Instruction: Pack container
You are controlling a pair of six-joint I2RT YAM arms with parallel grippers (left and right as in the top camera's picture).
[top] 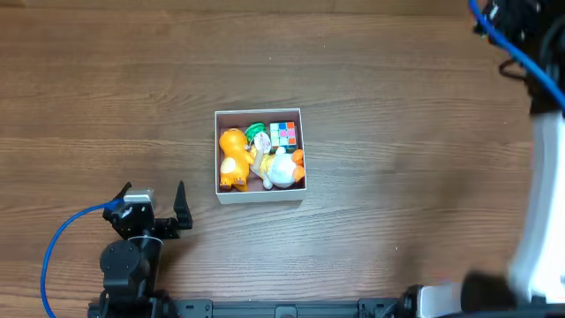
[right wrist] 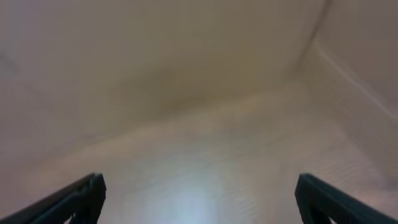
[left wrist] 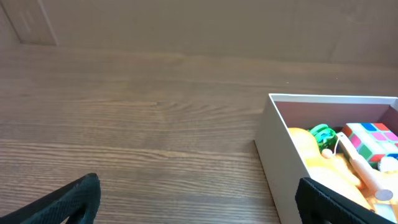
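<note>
Well, we see the container (top: pixel 260 195) sitting near the middle of the brown wooden table (top: pixel 397 97). It is a square, low box with thin white walls, and it is full of toys. An orange toy (top: pixel 231 150) lies along the left side. A green toy (top: pixel 256 131) is by the far wall. Just beside it, in the far right corner, is a cube (top: pixel 283 132) with little squares of many colours. A white toy (top: pixel 279 173) lies at the near right, close beside the orange one. If any toy has words on it, they are too small for us to read.

The left gripper (top: pixel 152 188) is at the near left of the table, well apart from the container. Its jaws are spread wide and hold nothing. In the left wrist view we see its two black fingers (left wrist: pixel 74 199) far apart at the bottom, with bare wood between them. The container is off to the right there, with the green toy and the cube showing inside.

The right gripper (right wrist: pixel 199 208) shows in its own wrist view. Its jaws are spread wide too, with nothing between them. Past it is only a pale blur, and we cannot tell what that is. From above, the right arm (top: pixel 538 221) is at the right edge, far from the container.
</note>
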